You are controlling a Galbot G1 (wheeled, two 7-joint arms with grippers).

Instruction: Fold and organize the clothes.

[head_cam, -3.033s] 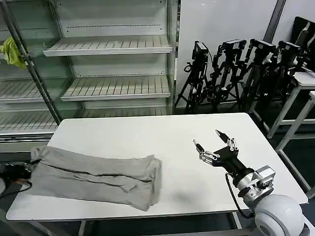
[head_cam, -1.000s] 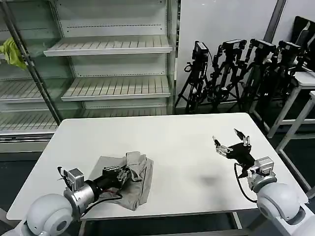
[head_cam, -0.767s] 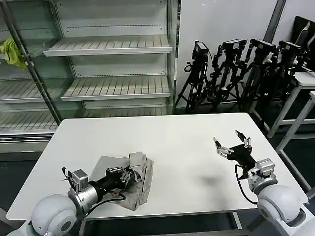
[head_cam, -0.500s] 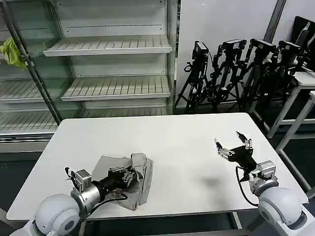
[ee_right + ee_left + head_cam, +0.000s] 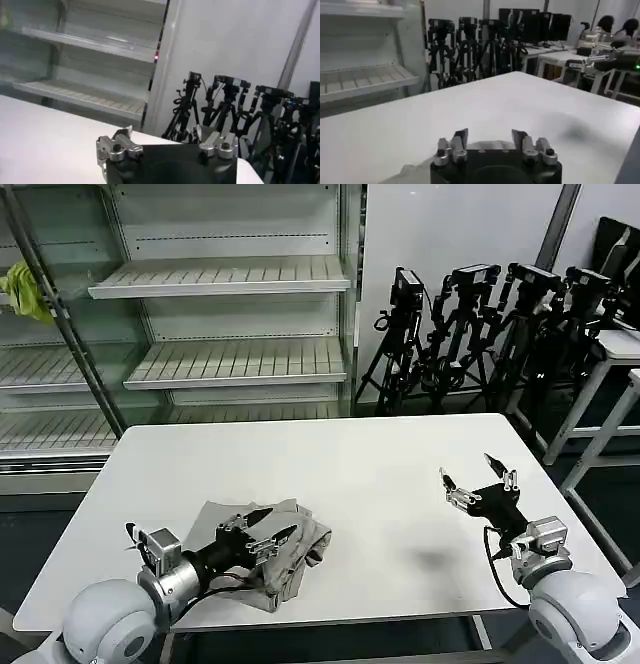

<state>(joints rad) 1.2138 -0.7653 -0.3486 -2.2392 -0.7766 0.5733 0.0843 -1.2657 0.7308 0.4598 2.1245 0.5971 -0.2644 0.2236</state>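
Clothes (image 5: 285,549) sit bunched at lower left, folded small but messy; your left claw (image 5: 262,532) is spread above, right claw (image 5: 478,486) spread too.

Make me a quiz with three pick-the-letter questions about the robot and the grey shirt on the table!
1. Where does the grey shirt lie on the white table?
A. by the near edge on the robot's left side
B. at the far edge by the shelves
C. under the right hand

2. How many tidy flat shirt stacks are on the table?
A. two
B. none, just one bunched shirt
C. three

3. How are the left hand fingers?
A. clamped shut
B. spread open over the shirt
C. holding a tripod

Answers: 1 A, the shirt sits near the front edge on the left. 2 B, one crumpled grey heap is the lone cloth on the tabletop. 3 B, its fingers stand apart above the cloth. The right hand hovers open over bare table.
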